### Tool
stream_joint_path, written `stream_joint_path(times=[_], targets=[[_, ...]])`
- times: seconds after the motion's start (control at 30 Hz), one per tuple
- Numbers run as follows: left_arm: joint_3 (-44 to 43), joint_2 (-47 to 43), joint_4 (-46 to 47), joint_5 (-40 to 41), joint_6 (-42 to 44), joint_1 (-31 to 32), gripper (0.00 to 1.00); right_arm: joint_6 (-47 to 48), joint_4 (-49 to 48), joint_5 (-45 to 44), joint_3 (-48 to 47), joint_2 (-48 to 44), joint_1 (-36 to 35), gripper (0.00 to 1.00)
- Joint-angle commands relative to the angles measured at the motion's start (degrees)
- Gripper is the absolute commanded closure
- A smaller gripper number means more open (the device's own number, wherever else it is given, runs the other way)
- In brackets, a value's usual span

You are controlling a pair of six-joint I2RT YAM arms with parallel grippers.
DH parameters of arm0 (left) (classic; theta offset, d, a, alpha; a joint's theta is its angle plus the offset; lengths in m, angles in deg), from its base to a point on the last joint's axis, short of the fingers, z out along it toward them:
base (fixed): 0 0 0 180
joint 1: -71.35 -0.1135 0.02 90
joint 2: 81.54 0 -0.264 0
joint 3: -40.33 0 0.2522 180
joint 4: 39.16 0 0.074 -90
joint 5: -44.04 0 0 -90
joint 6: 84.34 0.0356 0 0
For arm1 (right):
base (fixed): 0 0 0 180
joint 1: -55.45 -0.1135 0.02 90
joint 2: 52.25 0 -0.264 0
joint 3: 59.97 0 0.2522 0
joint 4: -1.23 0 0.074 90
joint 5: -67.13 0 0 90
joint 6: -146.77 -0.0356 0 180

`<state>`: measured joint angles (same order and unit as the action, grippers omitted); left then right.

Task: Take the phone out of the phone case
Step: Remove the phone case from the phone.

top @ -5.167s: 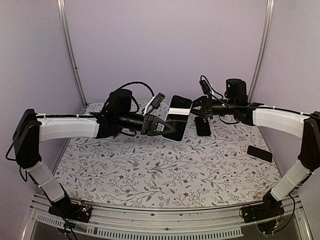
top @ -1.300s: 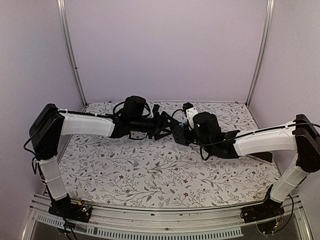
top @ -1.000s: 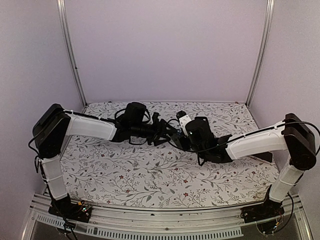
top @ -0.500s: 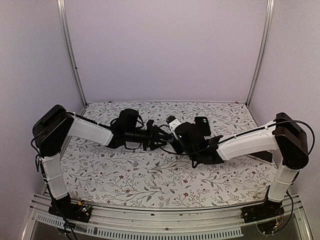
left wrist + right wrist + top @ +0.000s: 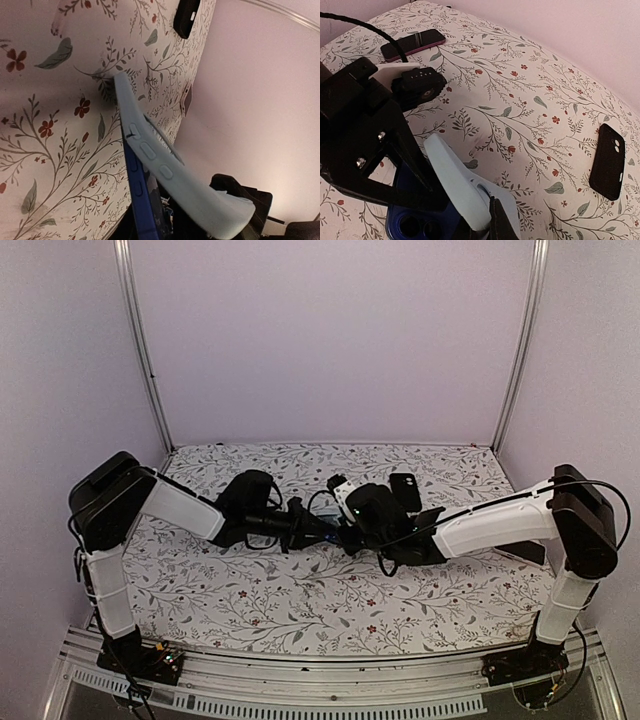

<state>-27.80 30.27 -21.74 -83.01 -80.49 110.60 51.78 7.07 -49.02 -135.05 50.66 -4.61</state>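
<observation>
Right gripper (image 5: 487,226): jaws clenched on the pale blue phone case (image 5: 455,185), pinching its peeled wall so the shell bows away. Just beside them, the dark blue phone (image 5: 144,200) runs into the left gripper (image 5: 316,530). Whether those jaws have bitten cannot be told. Opposed holds suit pulling the two apart. The phone is only partly out, in my judgement. Beyond the jaws, a spare black case (image 5: 607,160) lies on the floral table (image 5: 530,115), well apart.

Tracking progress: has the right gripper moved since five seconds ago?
Yes: the right gripper went from behind the black case to its near-left, gripping the light-blue case.
</observation>
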Motion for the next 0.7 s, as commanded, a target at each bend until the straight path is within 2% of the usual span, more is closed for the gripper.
stream_joint_path(times=[0.0,0.17,0.47,0.67], targets=[[0.39,1.43,2.84,0.49,0.51,-0.31,0.84,-4.74,-2.04,4.42,-2.26,-2.46,-2.41,1.0],[0.75,-0.01,1.65,-0.65,2.91,-0.54,1.0,-5.74,0.81,-0.41,-2.67,-2.6,-1.68,1.0],[0.05,-6.1,-5.29,-2.53,11.09,-1.1,1.0,-7.59,5.51,-0.46,-3.08,-5.81,5.39,1.0],[-2.28,-10.04,-14.44,-1.73,19.22,-1.1,1.0,-7.32,8.66,4.42,-5.36,-6.4,9.85,1.0]])
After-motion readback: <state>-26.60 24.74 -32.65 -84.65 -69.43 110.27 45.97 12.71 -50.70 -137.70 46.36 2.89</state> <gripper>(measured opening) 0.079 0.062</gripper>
